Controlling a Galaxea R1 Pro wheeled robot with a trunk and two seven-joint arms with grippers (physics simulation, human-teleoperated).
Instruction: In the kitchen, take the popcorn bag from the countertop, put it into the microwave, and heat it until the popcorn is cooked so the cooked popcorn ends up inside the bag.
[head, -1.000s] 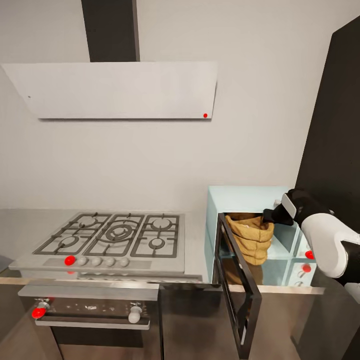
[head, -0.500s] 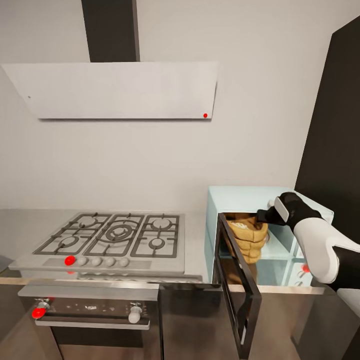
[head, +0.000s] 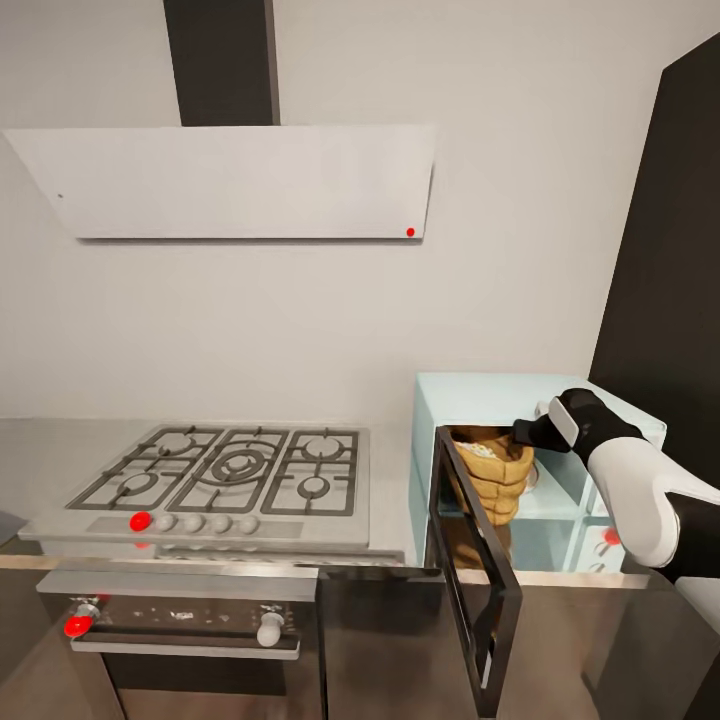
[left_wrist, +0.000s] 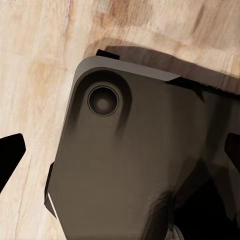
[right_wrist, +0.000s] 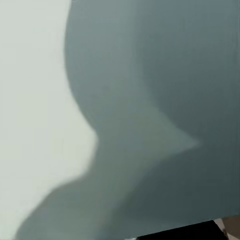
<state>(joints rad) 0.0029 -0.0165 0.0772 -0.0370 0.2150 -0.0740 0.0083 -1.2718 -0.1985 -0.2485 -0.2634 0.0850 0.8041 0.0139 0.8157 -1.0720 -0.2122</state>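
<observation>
Popcorn bag: we see it upright inside the microwave, behind the swung-open door.
Stove: left of the microwave on our bench.
Microwave: mint-blue, door hanging open toward us.
Right tool: at the bag's rim; we cannot tell whether it grips.
Left tool: fingertips dark above wooden floor; spread unclear.

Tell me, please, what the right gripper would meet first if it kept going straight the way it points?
Probably the popcorn bag just ahead of the right gripper, inside the open microwave; contact can't be judged.
</observation>
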